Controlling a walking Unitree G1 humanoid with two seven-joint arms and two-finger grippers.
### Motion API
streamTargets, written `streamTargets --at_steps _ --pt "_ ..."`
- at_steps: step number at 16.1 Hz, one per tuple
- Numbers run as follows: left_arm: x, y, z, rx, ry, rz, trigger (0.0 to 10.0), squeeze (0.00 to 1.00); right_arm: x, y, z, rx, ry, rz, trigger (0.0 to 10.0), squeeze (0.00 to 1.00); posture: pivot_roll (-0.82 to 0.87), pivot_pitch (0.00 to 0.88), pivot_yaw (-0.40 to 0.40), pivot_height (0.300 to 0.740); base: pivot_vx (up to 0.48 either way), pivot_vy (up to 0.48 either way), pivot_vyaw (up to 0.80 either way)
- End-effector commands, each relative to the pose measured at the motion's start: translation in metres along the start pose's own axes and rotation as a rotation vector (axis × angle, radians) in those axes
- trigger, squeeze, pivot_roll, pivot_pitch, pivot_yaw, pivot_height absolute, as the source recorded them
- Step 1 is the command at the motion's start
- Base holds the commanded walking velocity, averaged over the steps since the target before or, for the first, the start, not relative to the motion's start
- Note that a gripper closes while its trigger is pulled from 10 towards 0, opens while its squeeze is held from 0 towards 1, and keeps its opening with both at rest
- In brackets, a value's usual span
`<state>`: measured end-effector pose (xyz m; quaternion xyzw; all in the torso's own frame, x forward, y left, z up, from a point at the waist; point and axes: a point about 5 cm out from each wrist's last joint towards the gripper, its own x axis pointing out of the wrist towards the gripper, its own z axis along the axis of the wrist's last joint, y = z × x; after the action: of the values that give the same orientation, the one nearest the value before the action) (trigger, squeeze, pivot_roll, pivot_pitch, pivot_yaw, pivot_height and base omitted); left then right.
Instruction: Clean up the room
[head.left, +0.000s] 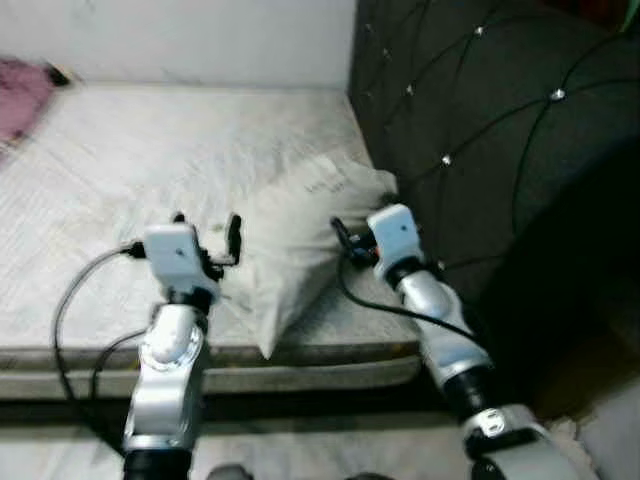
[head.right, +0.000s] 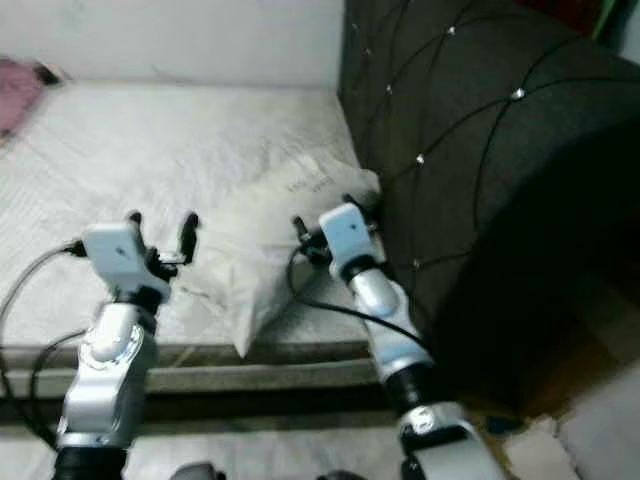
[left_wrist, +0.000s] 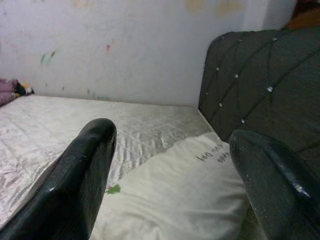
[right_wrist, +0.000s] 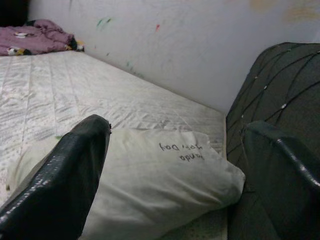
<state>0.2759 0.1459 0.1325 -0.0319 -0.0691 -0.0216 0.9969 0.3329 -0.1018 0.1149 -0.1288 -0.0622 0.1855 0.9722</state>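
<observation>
Grippers first: left gripper (head.left: 207, 237) has its two black fingers spread wide with nothing between them, hovering just off the near-left edge of the pillow (head.left: 300, 240), not touching as far as I can tell. Right gripper (right_wrist: 175, 175) is also spread, one finger (right_wrist: 65, 180) over the pillow's near end and the other (right_wrist: 285, 180) over by the headboard (head.left: 480, 120), and again nothing is pinched. From the head camera the right gripper sits at the pillow's right side, squeezed between it and the headboard. The pillow itself is cream-white with a bit of dark handwriting-style print on its top face, resting on the mattress (head.left: 150, 170). Its long axis runs diagonally: one corner sticks out toward the robot over the mattress's front edge, and the far end butts up against the headboard. That headboard is dark, tufted with little shiny studs, and stands just right of the pillow. Well away from the pillow, at the mattress's far left corner against the white wall (head.left: 200, 40), there's a crumpled purple-pink cloth (head.left: 20, 95).
</observation>
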Motion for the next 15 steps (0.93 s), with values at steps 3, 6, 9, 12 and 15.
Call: streamTargets --at_steps 3,6,9,12,15 --pt "0.0012 0.003 0.0013 -0.008 -0.002 0.006 10.0 0.0 0.0036 0.0012 0.0048 0.0 -0.019 0.007 10.0 0.0 0.05 0.0 -0.047 0.74 0.0 0.0 0.0" --pt "0.0011 0.0015 0.0013 0.001 -0.007 -0.005 10.0 0.0 0.0036 0.0021 0.0046 -0.002 -0.019 0.011 10.0 0.0 0.05 0.0 -0.046 0.74 0.0 0.0 0.0" --pt "0.0011 0.0022 0.0008 -0.009 -0.004 0.002 10.0 0.0 0.0037 0.0022 0.0044 -0.002 -0.018 0.011 10.0 0.0 0.05 0.0 -0.046 0.74 0.0 0.0 0.0" --pt "0.0015 0.0025 0.0008 -0.009 -0.003 0.005 10.0 0.0 0.0041 0.0018 0.0045 -0.003 -0.019 0.012 10.0 0.0 0.05 0.0 -0.049 0.74 0.0 0.0 0.0" --pt "0.0012 0.0002 0.0028 -0.007 -0.02 -0.019 10.0 0.0 0.0047 0.0012 0.0045 0.003 -0.015 0.008 10.0 0.0 0.04 0.0 -0.048 0.74 0.0 0.0 0.0"
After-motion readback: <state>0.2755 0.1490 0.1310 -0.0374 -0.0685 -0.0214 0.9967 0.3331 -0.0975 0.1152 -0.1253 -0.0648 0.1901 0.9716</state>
